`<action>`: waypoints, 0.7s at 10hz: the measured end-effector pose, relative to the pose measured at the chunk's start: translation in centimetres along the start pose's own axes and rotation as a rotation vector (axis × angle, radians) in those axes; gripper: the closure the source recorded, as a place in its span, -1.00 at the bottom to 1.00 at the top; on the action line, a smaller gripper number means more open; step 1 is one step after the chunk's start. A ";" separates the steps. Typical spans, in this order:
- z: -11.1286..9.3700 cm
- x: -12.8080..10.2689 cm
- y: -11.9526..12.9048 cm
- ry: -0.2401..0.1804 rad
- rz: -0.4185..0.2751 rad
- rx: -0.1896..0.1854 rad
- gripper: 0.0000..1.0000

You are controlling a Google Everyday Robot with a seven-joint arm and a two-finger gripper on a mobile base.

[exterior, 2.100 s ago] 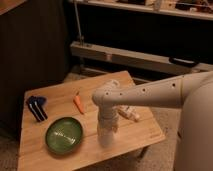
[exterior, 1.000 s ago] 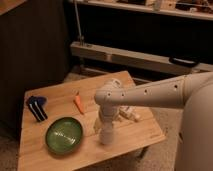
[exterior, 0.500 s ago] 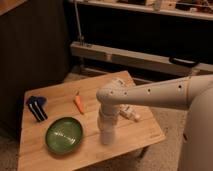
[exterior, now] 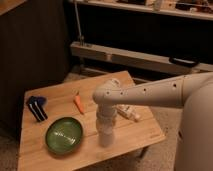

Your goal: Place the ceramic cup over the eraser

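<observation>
Pointing straight down, the end effector (exterior: 105,131) hangs over the near middle of the wooden worktop (exterior: 137,134), just right of the green bowl (exterior: 64,135). It is closed; whether it is gripping cannot be told. A white cylindrical form at its lower end, apparently the ceramic cup (exterior: 106,141), reaches the worktop surface; whether it is held cannot be confirmed. The eraser (exterior: 36,108) lies at the far left corner, well apart from the cup and uncovered. A small orange carrot (exterior: 79,103) lies between eraser and arm. A whitish tube (exterior: 129,113) lies behind the arm, to the right.
</observation>
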 end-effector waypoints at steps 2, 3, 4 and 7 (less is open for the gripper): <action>-0.1 0.1 0.1 0.000 0.002 -0.001 0.89; -0.2 0.1 0.1 -0.002 0.007 -0.002 0.70; -0.3 0.2 -0.1 -0.004 0.013 -0.002 0.50; -0.5 0.1 -0.1 -0.017 0.029 0.006 -0.09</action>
